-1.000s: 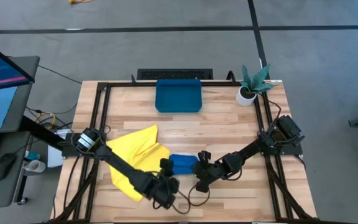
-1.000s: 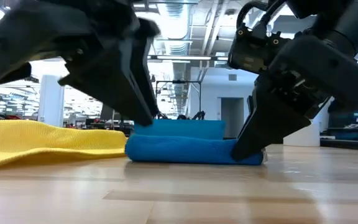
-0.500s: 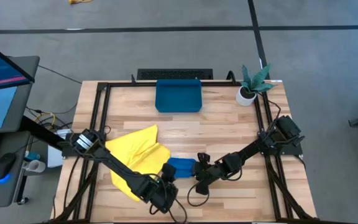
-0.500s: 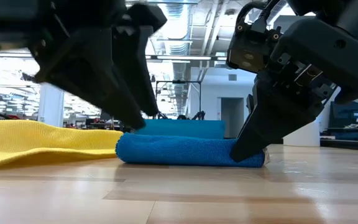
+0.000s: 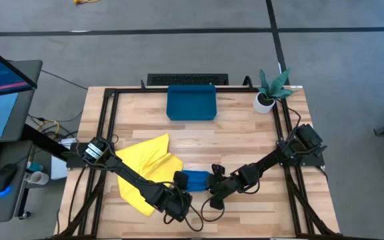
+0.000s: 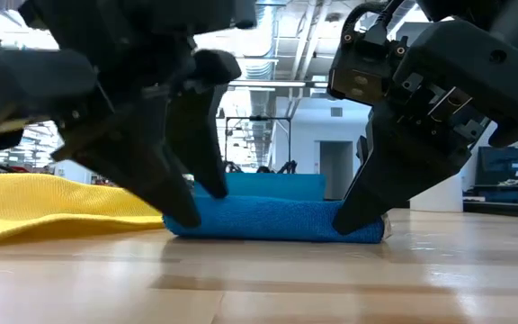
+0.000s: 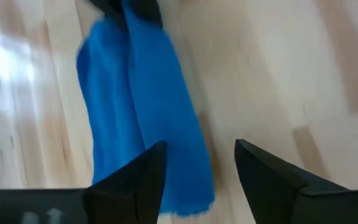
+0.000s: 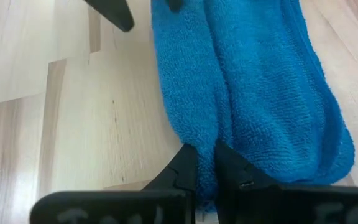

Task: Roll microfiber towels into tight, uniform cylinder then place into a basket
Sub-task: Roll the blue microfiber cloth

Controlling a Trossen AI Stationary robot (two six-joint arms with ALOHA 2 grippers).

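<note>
rolling the blue towel (image 5: 197, 179) beside the yellow towel (image 5: 145, 170): right gripper (image 8: 205, 167) pinching one end, left gripper (image 7: 194, 171) straddling the other end, fingers apart; next needing steady, even rolling.

Even overhead light is filling the high view, sharp edge to edge, shadows staying soft under both arms. In the low view, ceiling strip lights (image 6: 268, 85) in the room behind are blowing out to white and backlighting the scene; the near wooden tabletop (image 6: 259, 279) is going soft with pale glare. The left gripper (image 6: 180, 193) is smearing with blur, nearly silhouetted. The left wrist view is blurring all over, a washed-out patch glaring on the planks. The right wrist view is showing crisp terry loops on the blue towel (image 8: 253, 87).
</note>
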